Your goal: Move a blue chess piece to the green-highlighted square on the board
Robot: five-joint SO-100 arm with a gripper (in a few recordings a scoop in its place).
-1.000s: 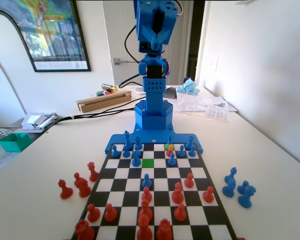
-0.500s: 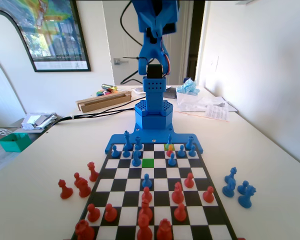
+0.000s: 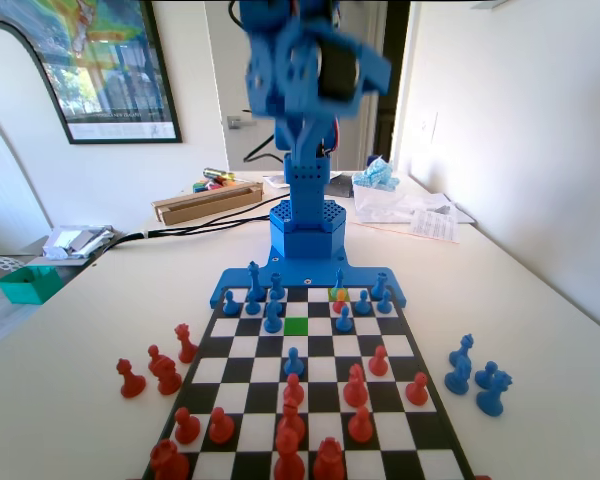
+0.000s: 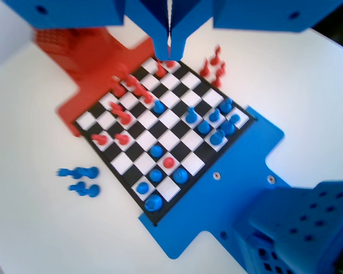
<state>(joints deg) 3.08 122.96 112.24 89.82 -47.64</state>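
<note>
The blue arm's upper section is swinging: a second ago it was hanging narrow and centred at the top of the fixed view, and now it is showing broad and motion-blurred, turned toward the upper left of centre. On the board (image 3: 318,346) nothing is changing. Every piece is keeping its square, and the green-highlighted square (image 3: 296,325) is lying bare in the third row from the far end. The task therefore seems to be only at the approach stage, with the arm reorienting overhead and no grasp begun. In the wrist view the gripper (image 4: 170,55) is hanging from the top edge, high above the board (image 4: 171,121), its jaws pressed nearly together with only a thin slit between them and nothing held. The blue chess piece (image 3: 338,279) is standing in the far row of the fixed view, right of centre, at the yellow-marked square (image 3: 333,294), with a small red piece (image 3: 341,299) crowding just in front of it. It is sitting two rows beyond and diagonally right of the green square. It is standing upright on its flared base, with its long axis vertical and its narrow tip pointing toward the top of the frame.
</note>
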